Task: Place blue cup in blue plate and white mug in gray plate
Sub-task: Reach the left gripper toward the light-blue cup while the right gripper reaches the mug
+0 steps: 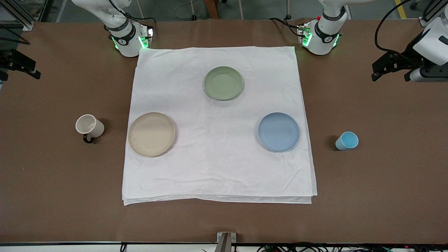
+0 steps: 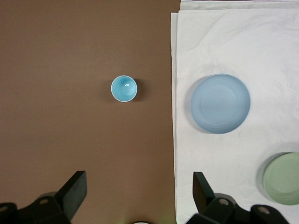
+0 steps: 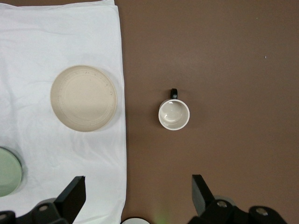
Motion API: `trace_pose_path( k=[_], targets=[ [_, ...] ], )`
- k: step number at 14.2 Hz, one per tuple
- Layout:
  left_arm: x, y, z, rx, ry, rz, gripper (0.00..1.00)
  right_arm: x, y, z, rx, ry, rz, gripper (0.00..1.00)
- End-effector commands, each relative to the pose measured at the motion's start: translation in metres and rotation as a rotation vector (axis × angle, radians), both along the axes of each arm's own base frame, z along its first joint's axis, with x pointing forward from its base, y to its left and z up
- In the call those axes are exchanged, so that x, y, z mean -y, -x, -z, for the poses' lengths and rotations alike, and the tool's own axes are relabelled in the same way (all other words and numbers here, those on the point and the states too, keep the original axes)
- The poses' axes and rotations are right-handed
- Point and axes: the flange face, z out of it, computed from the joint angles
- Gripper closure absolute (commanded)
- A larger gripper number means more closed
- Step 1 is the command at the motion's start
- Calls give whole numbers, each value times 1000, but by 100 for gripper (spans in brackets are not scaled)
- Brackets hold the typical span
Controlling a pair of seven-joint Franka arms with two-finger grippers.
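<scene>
The blue cup stands upright on the bare table toward the left arm's end, beside the blue plate, which is empty. The white mug stands upright on the bare table toward the right arm's end, beside the gray plate, which is empty. My left gripper is open and empty, high over the table's edge at its end. My right gripper is open and empty, high at its end.
A white cloth covers the table's middle and bears all three plates. A pale green plate lies on it nearer the robots' bases. Bare brown table surrounds the cloth.
</scene>
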Motion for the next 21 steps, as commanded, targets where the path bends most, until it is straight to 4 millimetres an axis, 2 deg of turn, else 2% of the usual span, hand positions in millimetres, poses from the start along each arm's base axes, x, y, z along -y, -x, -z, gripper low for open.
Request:
trace_pose_path(
  k=[1,3,6,9,11,12,13,15,16,17,18,19,20,21],
  targets=[
    [-6,-2,-4,2,-22,7,0,-1,2,2,10,-16,-12,0],
    [-18,-10,4,-11,-22,-14,0,-2,2,1,14,-16,-14,0],
    [-40,-36,42,-53,-54,-42,0,-1,3,3,1,-17,-9,0],
    [-74,-64,101,-77,-48,-97,0,0,4,4,-19,-17,-10,0],
    [-107,-76,158,-66,-41,-145,0,-1,-1,8,-22,-11,-12,0],
    [-108,-78,187,-44,-39,-144,0,2,-4,9,-10,1,-8,0],
    [-108,-80,216,-5,-35,-142,0,8,-14,19,-4,3,3,0],
    [-107,-82,274,30,-27,-135,0,28,-52,75,-59,-7,41,0],
    [-107,-80,297,18,-24,-134,0,46,-68,92,-55,-3,69,0],
    [-106,-76,320,-8,-22,-132,0,56,-82,109,-43,1,82,0],
    [-107,-74,338,-16,-19,-133,1,65,-88,119,-17,3,95,0],
    [-113,-69,356,-13,-17,-142,3,66,-92,143,-25,3,96,0],
    [-122,-66,368,-13,-15,-157,5,67,-94,175,-16,6,101,0],
    [-124,-64,378,-25,-14,-161,13,69,-93,213,23,13,109,0]
  ],
)
